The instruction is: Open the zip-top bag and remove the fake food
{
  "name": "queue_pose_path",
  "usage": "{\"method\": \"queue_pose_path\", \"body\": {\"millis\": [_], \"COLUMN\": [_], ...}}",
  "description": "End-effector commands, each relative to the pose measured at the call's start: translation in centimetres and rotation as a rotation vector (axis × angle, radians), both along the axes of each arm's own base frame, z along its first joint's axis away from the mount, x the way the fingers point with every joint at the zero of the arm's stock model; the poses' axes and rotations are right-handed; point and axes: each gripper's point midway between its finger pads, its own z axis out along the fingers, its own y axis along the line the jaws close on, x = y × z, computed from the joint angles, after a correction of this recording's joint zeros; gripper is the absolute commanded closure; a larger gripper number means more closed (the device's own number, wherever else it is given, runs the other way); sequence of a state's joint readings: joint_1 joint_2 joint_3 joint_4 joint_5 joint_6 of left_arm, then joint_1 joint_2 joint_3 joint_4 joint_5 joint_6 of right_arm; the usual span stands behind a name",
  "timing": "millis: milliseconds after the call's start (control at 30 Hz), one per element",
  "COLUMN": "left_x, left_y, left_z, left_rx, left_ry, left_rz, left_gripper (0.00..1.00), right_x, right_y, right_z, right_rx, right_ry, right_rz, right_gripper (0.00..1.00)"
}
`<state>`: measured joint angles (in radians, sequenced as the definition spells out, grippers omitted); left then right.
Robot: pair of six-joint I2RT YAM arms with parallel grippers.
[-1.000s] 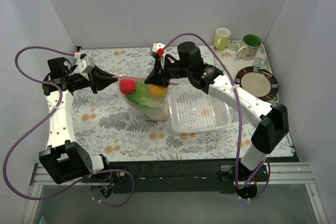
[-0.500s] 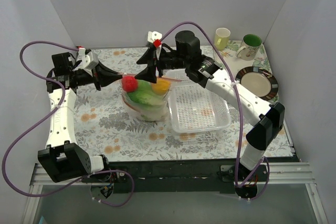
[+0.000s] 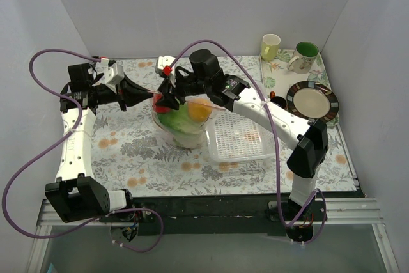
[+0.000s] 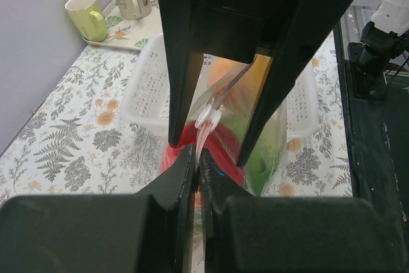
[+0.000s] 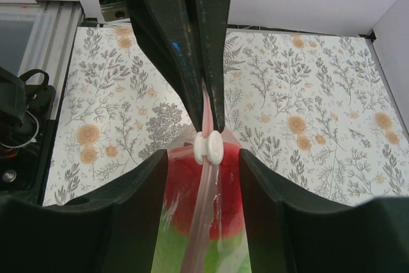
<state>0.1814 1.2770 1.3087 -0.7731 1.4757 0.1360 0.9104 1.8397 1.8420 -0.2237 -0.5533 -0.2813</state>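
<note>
The zip-top bag (image 3: 182, 131) stands upright on the flowered table, left of the basket. Through its clear plastic the fake food shows: a red round piece (image 5: 185, 190), green lettuce (image 3: 182, 118) and an orange fruit (image 3: 199, 112). My left gripper (image 4: 198, 156) is shut on the left end of the pink zip strip (image 5: 208, 103). My right gripper (image 5: 203, 158) is open and straddles the white zip slider (image 5: 209, 147), with a gap on both sides. Both grippers meet at the bag's left end (image 3: 156, 97).
A white perforated basket (image 3: 246, 151) stands right against the bag's right side. At the back right are a yellow-green cup (image 3: 270, 46), a green-lined cup (image 3: 305, 55) and a dark-rimmed plate (image 3: 312, 101). Grey walls close in the left, back and right.
My right gripper opened, rose off the bag's mouth, moved left and came down astride the slider at the left end. The left gripper kept its hold on the strip.
</note>
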Motion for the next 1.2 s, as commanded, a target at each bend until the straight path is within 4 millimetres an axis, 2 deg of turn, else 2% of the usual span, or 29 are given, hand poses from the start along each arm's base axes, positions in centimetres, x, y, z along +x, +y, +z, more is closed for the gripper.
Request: {"method": "queue_pose_path", "body": {"millis": [0,333,567,700,833,867,967,1167], "left_x": [-3.7,-3.9,-3.9,-3.7,-3.7,-3.7,-3.7,-3.5], "left_y": [-1.4,-1.5,-1.6,-1.6,-1.6,-1.6,-1.5,-1.5], "left_z": [3.6,3.4,3.1,3.1,3.1,3.0,3.0,2.8], "left_rx": [-0.12,-0.12,-0.119,-0.116,-0.113,-0.113,-0.111,-0.11], "left_ry": [-0.065,-0.05,-0.037,-0.035,-0.036,-0.035,-0.035,-0.028], "left_rz": [-0.17,-0.169,-0.168,-0.162,-0.156,-0.156,-0.153,-0.151], "left_gripper": [1.0,1.0,1.0,1.0,1.0,1.0,1.0,1.0], "right_x": [0.6,1.7,1.7,1.4,1.2,1.1,1.2,1.1], "right_y": [-0.3,-0.8,-1.2,-1.3,-1.3,-1.3,-1.4,-1.9], "right_z": [2.9,4.9,6.8,6.9,6.3,6.4,6.6,7.8], "right_rx": [0.061,0.109,0.144,0.14,0.128,0.13,0.131,0.148], "right_ry": [-0.076,-0.137,-0.168,-0.164,-0.159,-0.158,-0.166,-0.201], "right_rz": [-0.033,-0.101,-0.114,-0.103,-0.09,-0.089,-0.092,-0.102], "right_gripper": [0.46,0.47,0.45,0.48,0.63,0.7,0.78,0.83]}}
